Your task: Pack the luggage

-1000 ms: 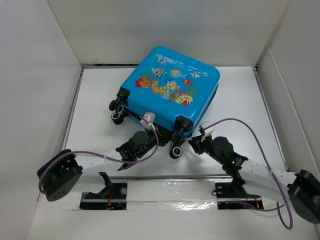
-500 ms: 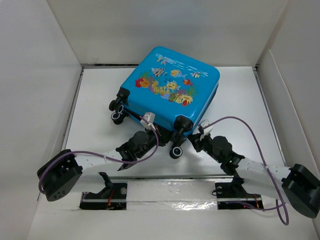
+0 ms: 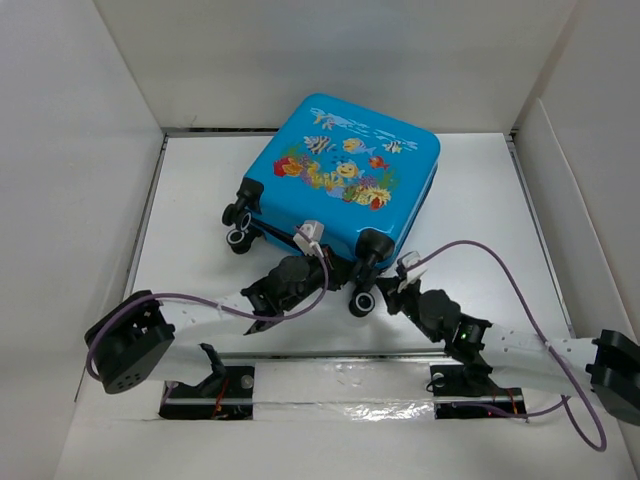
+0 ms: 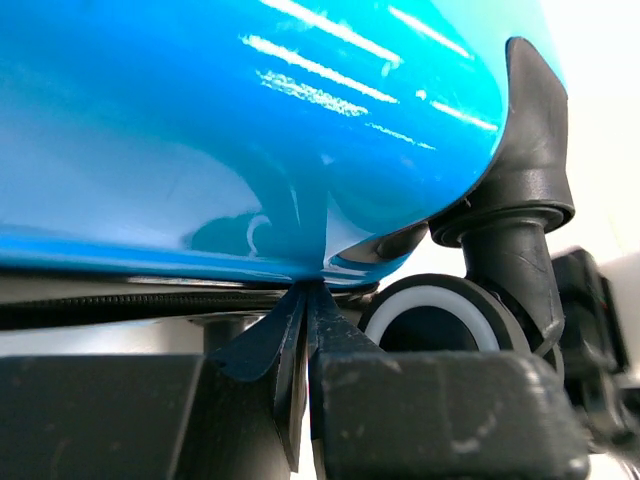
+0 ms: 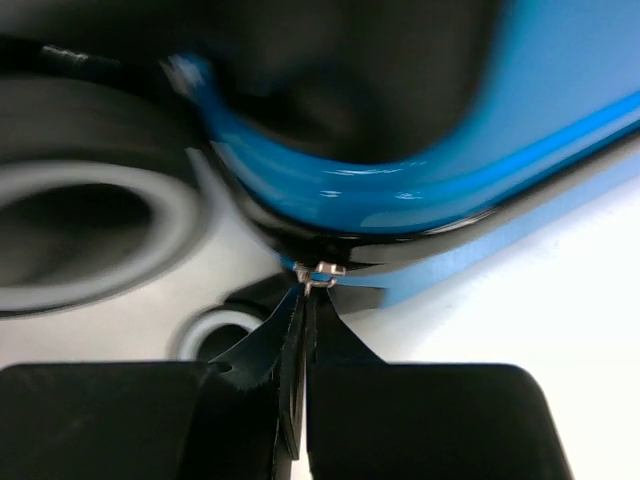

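Note:
The luggage (image 3: pixel 345 180) is a bright-blue hard-shell suitcase with a fish and coral print. It lies flat and closed on the white table, its black wheels (image 3: pixel 362 303) toward me. My left gripper (image 3: pixel 322 260) is shut, its tips pressed to the case's near edge between the wheels. In the left wrist view the tips (image 4: pixel 305 292) touch the blue shell (image 4: pixel 250 130) at the zip seam. My right gripper (image 3: pixel 390 285) is by the near right wheel. In the right wrist view it (image 5: pixel 305 292) is shut on a small silver zip pull (image 5: pixel 322 271) at the case's rim (image 5: pixel 420 200).
White walls close in the table on the left (image 3: pixel 70 200), back and right (image 3: pixel 590 180). Purple cables (image 3: pixel 500 260) loop over both arms. A second wheel pair (image 3: pixel 240 228) sticks out at the case's near left corner. The arm bases (image 3: pixel 215 385) sit at the near edge.
Both grippers have pushed in closer to the case's near edge. The right arm has reached left. The case has shifted slightly with them.

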Action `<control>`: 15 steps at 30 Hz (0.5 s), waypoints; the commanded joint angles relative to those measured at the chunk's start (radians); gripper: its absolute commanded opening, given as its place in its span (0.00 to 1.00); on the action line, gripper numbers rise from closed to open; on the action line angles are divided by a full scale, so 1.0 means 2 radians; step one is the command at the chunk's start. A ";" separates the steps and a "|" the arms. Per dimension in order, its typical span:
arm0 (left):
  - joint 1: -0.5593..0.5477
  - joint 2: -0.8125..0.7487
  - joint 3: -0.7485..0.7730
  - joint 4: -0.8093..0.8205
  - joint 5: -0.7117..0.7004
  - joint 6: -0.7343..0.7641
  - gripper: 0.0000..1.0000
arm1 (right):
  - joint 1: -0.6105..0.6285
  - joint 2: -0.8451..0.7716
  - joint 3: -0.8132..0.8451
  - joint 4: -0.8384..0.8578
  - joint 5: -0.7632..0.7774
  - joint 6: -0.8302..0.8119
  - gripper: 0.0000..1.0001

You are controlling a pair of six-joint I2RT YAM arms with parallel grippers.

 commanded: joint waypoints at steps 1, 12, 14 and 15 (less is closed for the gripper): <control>0.004 0.029 0.087 0.069 -0.012 0.015 0.00 | 0.095 -0.017 0.029 -0.007 -0.014 0.060 0.00; 0.026 0.091 0.261 -0.166 0.039 0.086 0.04 | 0.193 0.144 0.132 0.028 0.128 0.063 0.00; 0.036 0.090 0.267 -0.228 0.049 0.097 0.36 | 0.193 0.154 0.148 0.035 0.146 0.050 0.00; 0.042 0.084 0.258 -0.242 0.045 0.097 0.47 | 0.193 0.164 0.150 0.041 0.153 0.046 0.00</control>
